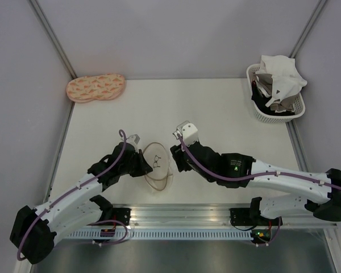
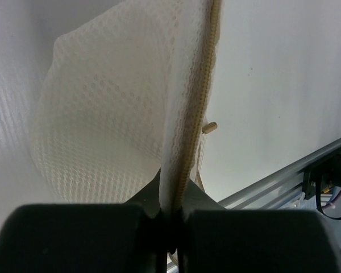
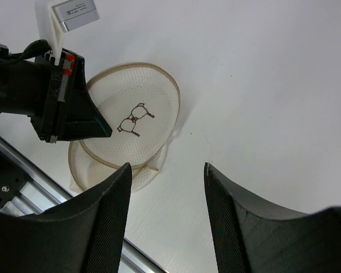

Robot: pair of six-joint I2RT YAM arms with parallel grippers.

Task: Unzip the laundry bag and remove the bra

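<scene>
The round cream-white laundry bag [image 1: 157,162] sits at the near middle of the table, its face with the black bra drawing tilted up and a second mesh disc lying splayed below it. My left gripper [image 1: 143,162] is shut on the bag's tan zipper rim [image 2: 202,102] at its left edge, and the mesh [image 2: 102,125] fills the left wrist view. My right gripper [image 1: 173,154] is open and empty just right of the bag [image 3: 136,119], not touching it. A white garment [image 1: 281,74] lies on top of the basket at the far right.
A pink-orange patterned bra [image 1: 95,87] lies at the far left by the back wall. A white basket [image 1: 256,102] of beige and black clothes stands at the far right. A metal rail [image 1: 182,219] runs along the near edge. Walls enclose the table.
</scene>
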